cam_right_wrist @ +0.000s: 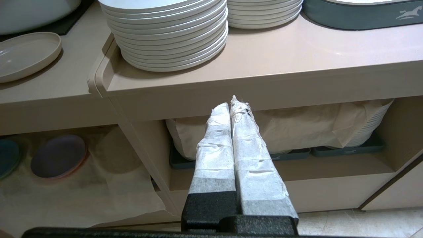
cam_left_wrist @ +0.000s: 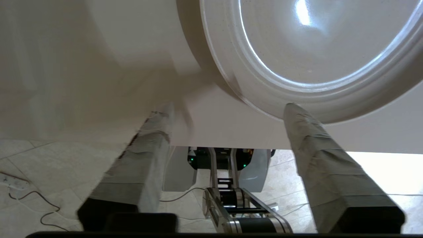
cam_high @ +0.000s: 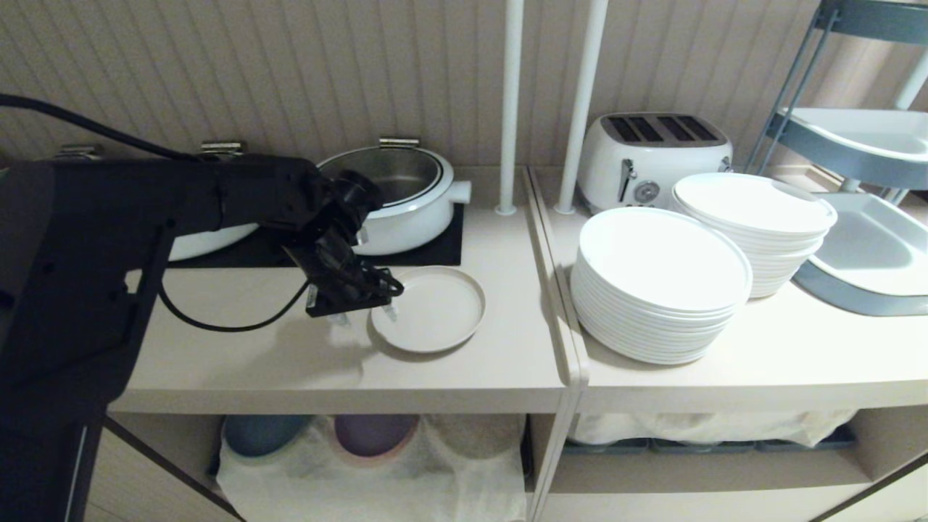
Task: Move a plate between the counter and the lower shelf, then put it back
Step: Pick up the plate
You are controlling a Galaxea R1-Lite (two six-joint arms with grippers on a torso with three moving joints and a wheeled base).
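Cream plate at rest on beige tabletop, beside hob panel.

Plate: small, stiff, glossy, probably light and breakable; the low upright rim is the best hold. Left gripper fingers parted at its near rim, holding nothing; right gripper fingers closed, empty.

head: high, facing down | left wrist: close over plate | right wrist: low, facing shelves | shared: plate
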